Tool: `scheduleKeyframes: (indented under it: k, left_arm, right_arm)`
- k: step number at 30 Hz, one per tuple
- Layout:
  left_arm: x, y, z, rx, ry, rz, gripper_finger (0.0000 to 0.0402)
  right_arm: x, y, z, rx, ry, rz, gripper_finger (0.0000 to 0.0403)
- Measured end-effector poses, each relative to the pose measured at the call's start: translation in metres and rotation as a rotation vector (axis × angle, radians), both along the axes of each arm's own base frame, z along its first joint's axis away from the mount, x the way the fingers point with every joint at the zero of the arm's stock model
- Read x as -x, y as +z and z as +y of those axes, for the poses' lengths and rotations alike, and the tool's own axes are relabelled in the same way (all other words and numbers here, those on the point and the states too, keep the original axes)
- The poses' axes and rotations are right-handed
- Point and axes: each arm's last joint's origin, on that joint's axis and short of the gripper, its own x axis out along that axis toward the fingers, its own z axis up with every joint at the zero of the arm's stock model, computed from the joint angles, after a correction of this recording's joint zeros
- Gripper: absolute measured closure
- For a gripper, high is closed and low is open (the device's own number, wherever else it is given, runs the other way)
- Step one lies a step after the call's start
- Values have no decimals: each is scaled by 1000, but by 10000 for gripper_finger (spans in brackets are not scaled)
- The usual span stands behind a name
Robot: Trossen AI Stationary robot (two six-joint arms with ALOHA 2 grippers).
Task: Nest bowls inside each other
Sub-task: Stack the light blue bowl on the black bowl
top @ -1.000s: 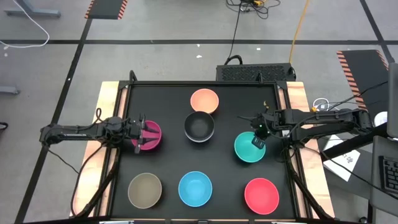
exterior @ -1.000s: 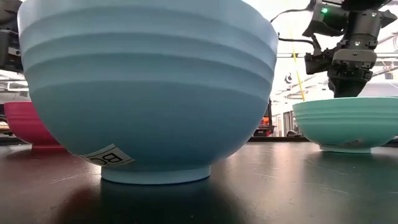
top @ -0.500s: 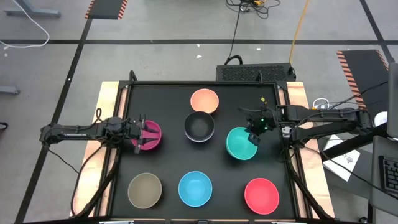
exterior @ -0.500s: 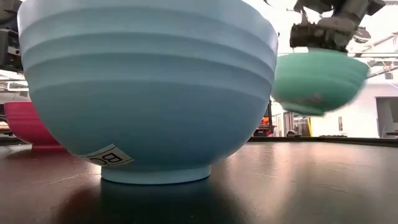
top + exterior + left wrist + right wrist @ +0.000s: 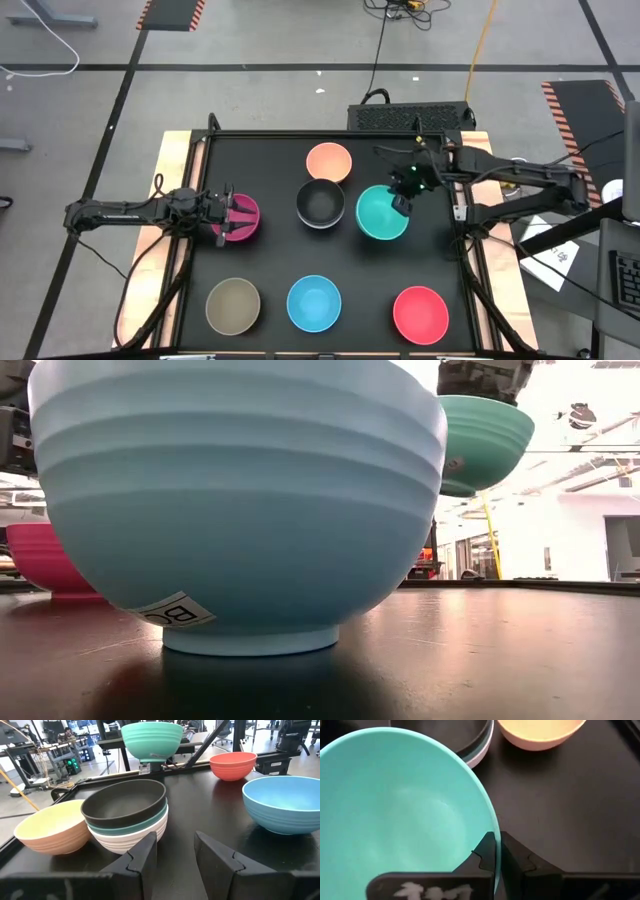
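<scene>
Black matting is covering the table (image 5: 200,240). We are carrying the teal bowl (image 5: 382,212) airborne beside the black-topped stack (image 5: 320,203), the right gripper (image 5: 402,194) pinching its rim. We are risking slippage or rim collision; the left gripper (image 5: 228,215) is hovering half-open over the magenta bowl (image 5: 240,222).

nine bowls (image 5: 314,304), three nested in one stack (image 5: 127,822).

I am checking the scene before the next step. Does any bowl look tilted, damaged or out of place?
Nothing looks damaged or spilled. Only the teal bowl is off the table: the right hand holds it by the rim, slightly tilted, beside the black-topped stack. The other bowls sit upright.
</scene>
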Motion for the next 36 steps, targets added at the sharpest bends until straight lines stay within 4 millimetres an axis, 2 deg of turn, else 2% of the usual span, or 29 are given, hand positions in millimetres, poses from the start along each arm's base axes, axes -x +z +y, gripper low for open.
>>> scheduleKeyframes:
  k: [10,22,29,33,36]
  left_arm:
    - [0,0,0,-4,0,0,266]
    - [0,0,0,-10,0,-1,266]
    - [0,0,0,-16,0,-1,266]
    - [0,0,0,-16,0,-1,266]
    - [0,0,0,-16,0,-1,266]
  right_arm:
    - [-33,-4,-15,7,63,66,403]
    - [-44,-2,-26,22,96,-41,402]
    - [-51,20,-40,53,74,-85,402]
    - [-64,30,-51,31,96,-101,402]
    - [-77,31,-59,27,101,-71,402]
